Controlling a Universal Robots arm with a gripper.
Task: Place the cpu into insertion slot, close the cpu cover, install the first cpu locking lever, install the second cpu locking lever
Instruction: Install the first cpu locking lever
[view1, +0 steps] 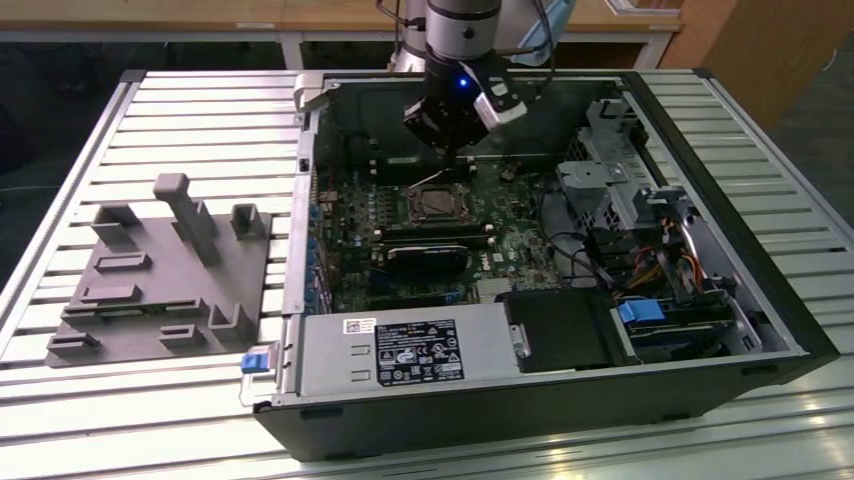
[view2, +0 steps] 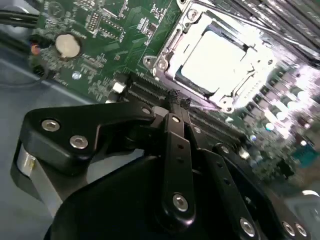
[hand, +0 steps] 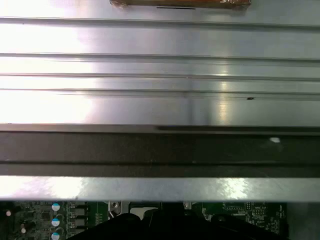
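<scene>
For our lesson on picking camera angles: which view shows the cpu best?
The second wrist view: the cpu lies close and bright inside the cover, just beyond the end effector. In the exterior view it is a small dark square on the board. The first wrist view gives a sliver of the socket's edge.

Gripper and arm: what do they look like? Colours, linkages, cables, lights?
The arm is silver-grey with dark cables running down it and a blue light near the wrist. The gripper is matte black: flat bar linkages joined by silver round-head screws, with narrow black fingers.
</scene>
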